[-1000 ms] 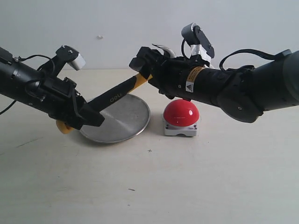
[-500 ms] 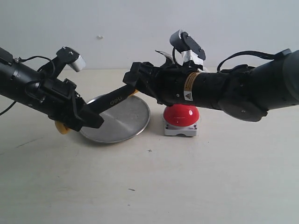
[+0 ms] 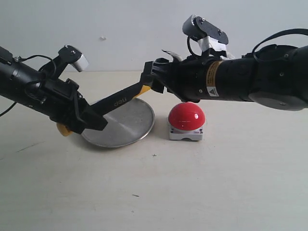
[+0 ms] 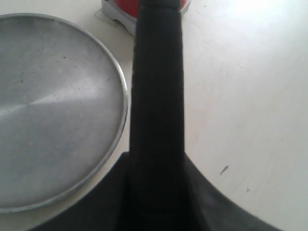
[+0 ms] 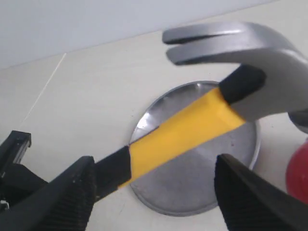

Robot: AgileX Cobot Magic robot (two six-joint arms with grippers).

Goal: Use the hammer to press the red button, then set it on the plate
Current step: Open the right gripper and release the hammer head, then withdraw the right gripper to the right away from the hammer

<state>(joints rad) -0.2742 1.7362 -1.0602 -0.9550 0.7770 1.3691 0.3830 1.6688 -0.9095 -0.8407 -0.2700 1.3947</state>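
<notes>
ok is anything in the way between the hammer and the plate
Nothing visible: the plate lies bare beneath the hammer, held by the left gripper, with the right gripper open around its neck.

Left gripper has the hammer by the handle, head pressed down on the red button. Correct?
Not quite. The left gripper does have the hammer by the handle, but the head is not on the red button. It hangs in the air above the button, up by the right gripper, with a clear gap to the dome. The exterior view shows this.
</notes>
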